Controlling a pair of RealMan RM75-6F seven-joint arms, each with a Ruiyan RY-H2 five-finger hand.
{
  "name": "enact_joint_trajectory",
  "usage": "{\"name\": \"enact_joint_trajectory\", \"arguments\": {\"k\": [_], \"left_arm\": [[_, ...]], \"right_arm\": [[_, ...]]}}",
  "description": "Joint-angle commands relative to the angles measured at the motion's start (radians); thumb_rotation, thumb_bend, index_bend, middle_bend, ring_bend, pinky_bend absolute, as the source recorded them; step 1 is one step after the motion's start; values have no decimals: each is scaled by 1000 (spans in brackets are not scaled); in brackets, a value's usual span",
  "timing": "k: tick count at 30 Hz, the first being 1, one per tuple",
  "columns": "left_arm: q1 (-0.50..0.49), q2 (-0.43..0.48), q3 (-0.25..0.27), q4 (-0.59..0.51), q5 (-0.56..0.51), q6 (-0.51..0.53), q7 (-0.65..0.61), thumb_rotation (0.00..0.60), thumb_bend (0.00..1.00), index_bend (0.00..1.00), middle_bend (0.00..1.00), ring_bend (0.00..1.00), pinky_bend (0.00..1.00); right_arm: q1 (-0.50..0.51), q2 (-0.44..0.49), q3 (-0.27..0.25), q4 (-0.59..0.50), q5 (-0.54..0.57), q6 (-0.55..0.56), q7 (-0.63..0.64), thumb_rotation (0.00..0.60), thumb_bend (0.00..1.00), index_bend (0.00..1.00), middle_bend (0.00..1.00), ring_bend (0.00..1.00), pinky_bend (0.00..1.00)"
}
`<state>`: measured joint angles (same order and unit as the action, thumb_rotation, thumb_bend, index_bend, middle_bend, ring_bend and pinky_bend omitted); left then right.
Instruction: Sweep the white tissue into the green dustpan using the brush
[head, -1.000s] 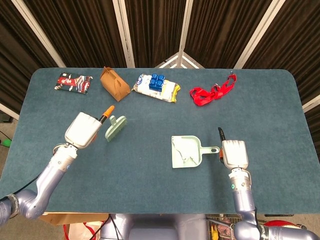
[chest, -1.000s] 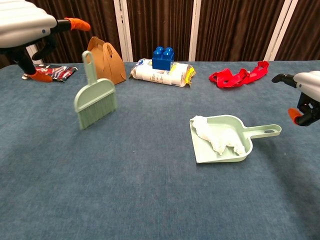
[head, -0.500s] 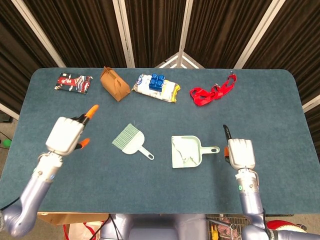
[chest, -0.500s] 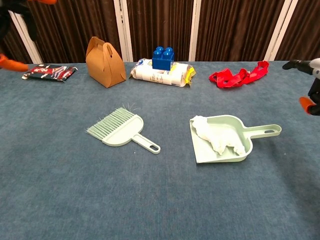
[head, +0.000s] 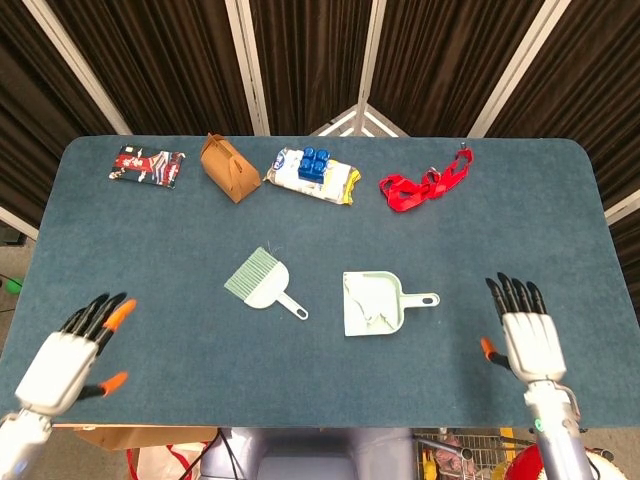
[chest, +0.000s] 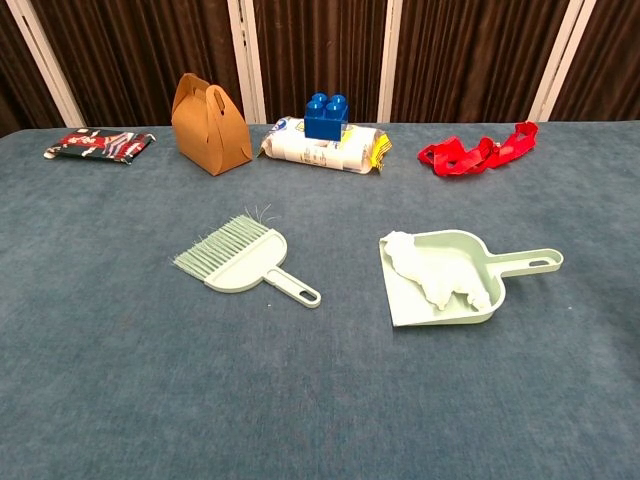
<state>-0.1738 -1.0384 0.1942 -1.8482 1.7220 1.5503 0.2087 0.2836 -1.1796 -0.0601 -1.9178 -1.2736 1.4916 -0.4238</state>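
The white tissue (chest: 435, 275) lies inside the green dustpan (chest: 480, 260), which sits flat right of the table's middle, handle pointing right; the head view shows the dustpan (head: 385, 316) and the tissue (head: 365, 300) in it. The pale green brush (chest: 235, 262) lies flat to its left, bristles toward the far left, also visible as the brush (head: 262, 283) from above. My left hand (head: 72, 355) is at the near left edge, fingers spread, holding nothing. My right hand (head: 527, 336) is at the near right edge, fingers straight and apart, empty. Neither hand shows in the chest view.
Along the far side stand a snack packet (head: 146, 165), a brown paper box (head: 229, 167), a wipes pack with a blue block (head: 314, 172) on it, and a red strap (head: 425, 183). Bare blue tabletop (chest: 320, 400) stretches in front.
The left hand let the brush drop flat on the table, then both hands drew back to the near edge with fingers spread. Dustpan and tissue stayed put.
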Motion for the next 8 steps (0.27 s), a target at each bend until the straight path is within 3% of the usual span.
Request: {"name": "enact_joint_trajectory", "arguments": {"k": [1,5,8], "left_arm": [[67,-11,29,95,57,73,3,600,0,0,0,0,86],[116,-44,3,211,49,132,32,600,0,0,0,0,64],[133,-50,-6,232,15,126,26,600,0,0,0,0,61]], "right_arm": [[-102,63,-93,25,-144,79,106,600,307,0,0,0,0],[-150,74,-111,119,-236,133,175,600,307,0,0,0,0],[-167,76,-100,151,-256,156,204,600,307,0,0,0,0]]}}
